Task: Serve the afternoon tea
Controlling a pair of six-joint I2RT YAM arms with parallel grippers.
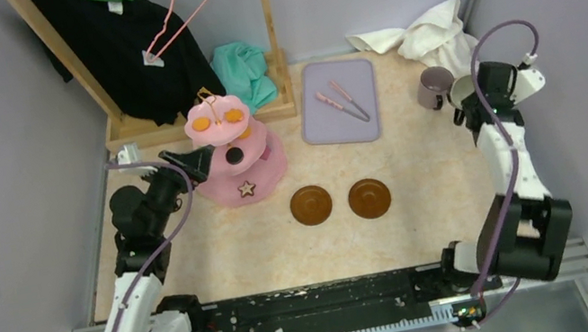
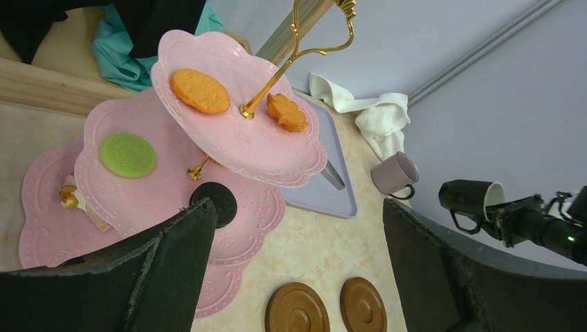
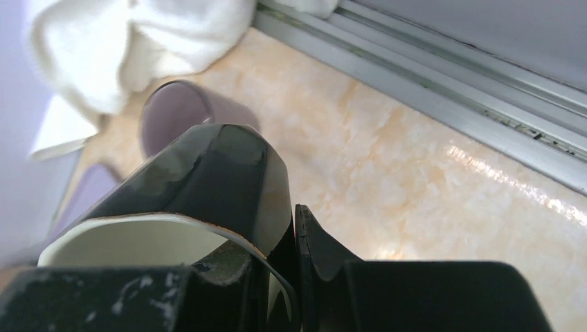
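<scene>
The pink three-tier stand (image 1: 230,145) stands at the back left, with orange sweets (image 2: 201,90) on top, a green round (image 2: 127,154) and a black round (image 2: 214,202) on the middle tier, and a brown star (image 1: 246,189) at the bottom. My left gripper (image 1: 196,160) is open and empty right beside the stand's left side (image 2: 297,207). My right gripper (image 1: 464,104) is shut on the wall of a mug (image 3: 208,173), dark outside and cream inside, one finger inside it. The mauve mug (image 1: 435,87) stands just left of it. Two brown saucers (image 1: 311,205) (image 1: 369,198) lie mid-table.
A flat lilac tray (image 1: 338,101) with thin pink tongs (image 1: 341,101) lies behind the saucers. A wooden rack (image 1: 200,120) with a black garment and a teal cloth (image 1: 244,70) is behind the stand. A white cloth (image 1: 422,32) lies at the back right, near the wall rail (image 3: 450,104).
</scene>
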